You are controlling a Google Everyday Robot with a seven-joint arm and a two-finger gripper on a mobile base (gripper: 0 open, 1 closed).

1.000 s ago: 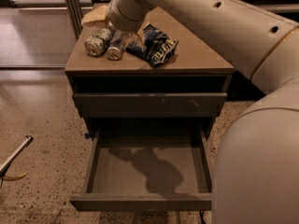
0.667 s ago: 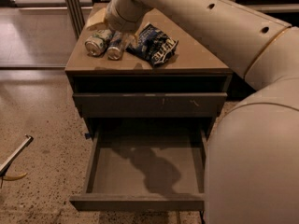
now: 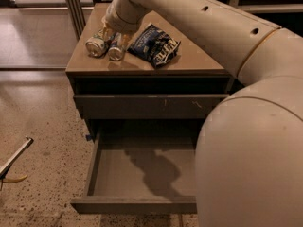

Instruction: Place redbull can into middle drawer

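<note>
Stretching over the cabinet (image 3: 194,64), the gripper (image 3: 115,36) sits above the redbull can (image 3: 116,52); grip unclear.

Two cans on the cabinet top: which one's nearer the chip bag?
The redbull can, the slimmer one, lying between the fatter can and the chip bag. The gripper is right over both cans.

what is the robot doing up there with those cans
The robot's arm reaches over the cabinet, and its gripper is down at the redbull can. That can lies on its side on the top, next to a fatter can and a chip bag. It does not look lifted yet. Below, the middle drawer is pulled open with nothing in it.
</note>
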